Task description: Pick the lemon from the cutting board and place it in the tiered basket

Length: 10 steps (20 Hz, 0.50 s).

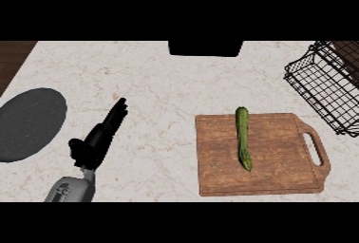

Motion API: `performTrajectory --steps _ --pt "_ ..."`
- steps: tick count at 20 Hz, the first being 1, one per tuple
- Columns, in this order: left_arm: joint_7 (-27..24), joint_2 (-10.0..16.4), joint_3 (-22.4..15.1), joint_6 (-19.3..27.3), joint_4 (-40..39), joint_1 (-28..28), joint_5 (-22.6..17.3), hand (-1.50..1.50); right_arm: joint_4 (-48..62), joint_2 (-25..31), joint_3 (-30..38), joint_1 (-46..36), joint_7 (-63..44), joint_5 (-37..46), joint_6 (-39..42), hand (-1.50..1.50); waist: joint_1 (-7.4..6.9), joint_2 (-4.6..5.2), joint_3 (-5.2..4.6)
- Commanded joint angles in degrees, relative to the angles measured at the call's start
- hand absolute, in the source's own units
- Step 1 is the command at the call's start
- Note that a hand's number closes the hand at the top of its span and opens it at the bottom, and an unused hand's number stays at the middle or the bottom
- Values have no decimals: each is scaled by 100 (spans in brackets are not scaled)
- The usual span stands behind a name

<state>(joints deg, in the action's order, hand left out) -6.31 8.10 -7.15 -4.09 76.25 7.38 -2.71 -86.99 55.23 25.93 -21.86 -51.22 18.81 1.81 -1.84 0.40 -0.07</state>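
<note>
In your head view, the black wire basket (317,80) stands at upper right, near the wooden cutting board (280,171) with its handle cutout. A long, slim green vegetable (242,137) lies on that board. Your left hand (98,137), fingers straight, is over the pale marbled counter (161,80), well left of it, beside a dark round plate (28,124).

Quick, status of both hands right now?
Left hand: open, fingers straight, holding nothing.
Right hand: not in view.
</note>
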Motion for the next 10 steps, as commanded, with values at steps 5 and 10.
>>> performTrajectory --steps 5,10 --pt "74 -14 44 -109 45 118 -16 0 2541 -132 -995 -2017 678 435 -200 150 -98 27 6" --pt "229 -55 36 -41 226 70 36 0 3798 -488 -1290 -2868 1226 798 -423 150 -56 16 8"
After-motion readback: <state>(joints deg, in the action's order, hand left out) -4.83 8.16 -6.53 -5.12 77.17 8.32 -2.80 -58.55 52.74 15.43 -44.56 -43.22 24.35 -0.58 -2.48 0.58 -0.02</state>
